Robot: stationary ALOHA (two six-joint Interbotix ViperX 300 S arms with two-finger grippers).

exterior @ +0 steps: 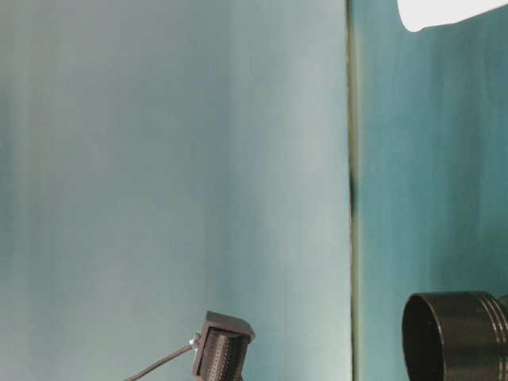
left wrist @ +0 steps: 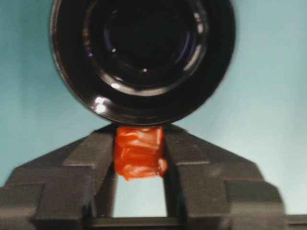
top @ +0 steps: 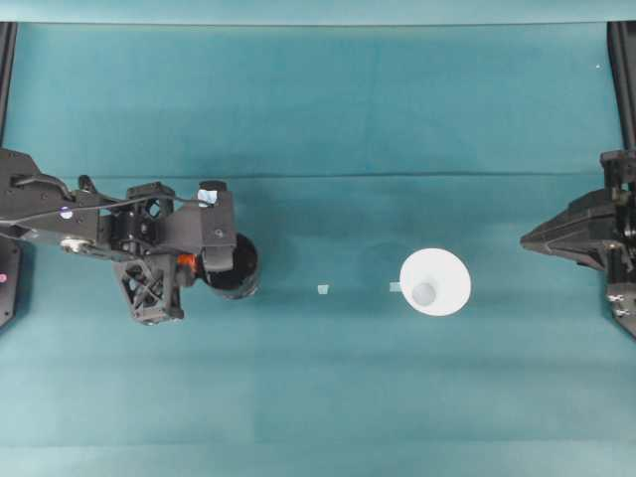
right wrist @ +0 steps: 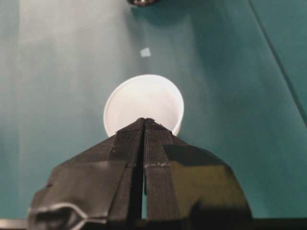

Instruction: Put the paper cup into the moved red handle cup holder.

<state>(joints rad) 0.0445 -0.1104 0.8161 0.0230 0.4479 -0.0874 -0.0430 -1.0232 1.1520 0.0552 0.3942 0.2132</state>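
Observation:
The red handle cup holder (top: 235, 268) is a glossy black round cup standing left of the table's middle. Its orange-red handle (left wrist: 139, 152) is pinched between the fingers of my left gripper (top: 187, 263), which is shut on it. In the left wrist view the red handle cup holder (left wrist: 144, 57) opens just beyond my left gripper (left wrist: 139, 163). The white paper cup (top: 434, 282) stands upright right of centre, well apart from the holder. My right gripper (top: 525, 240) hangs at the right edge, short of the cup. In its wrist view my right gripper (right wrist: 145, 120) is shut and holds nothing, with the paper cup (right wrist: 144, 103) just ahead.
Two small pale tape marks (top: 322, 289) (top: 395, 287) lie on the teal cloth between holder and cup. Black frame rails run down the table's left and right edges (top: 624, 70). In the table-level view the holder (exterior: 452, 337) and the cup's base (exterior: 444, 12) stand far apart.

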